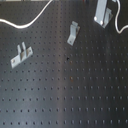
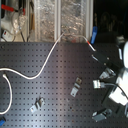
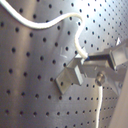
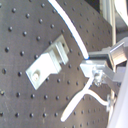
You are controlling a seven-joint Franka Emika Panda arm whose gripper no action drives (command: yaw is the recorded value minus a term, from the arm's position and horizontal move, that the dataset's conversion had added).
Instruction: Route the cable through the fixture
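Cable (image 4: 75, 35), pinched between the gripper's (image 4: 90, 67) pressed-together fingers just beside the fixture (image 4: 47, 62) on the perforated board (image 4: 20, 30), is judged likely to slip or snag if slack is dragged across that bracket.

We see all four views low-res and soft. The counter (image 1: 60, 95) is dark and unevenly lit; the cable (image 1: 30, 22) is blown out white. Both wrist views look grainy with blurred edges. Glare washes the second exterior view's right.
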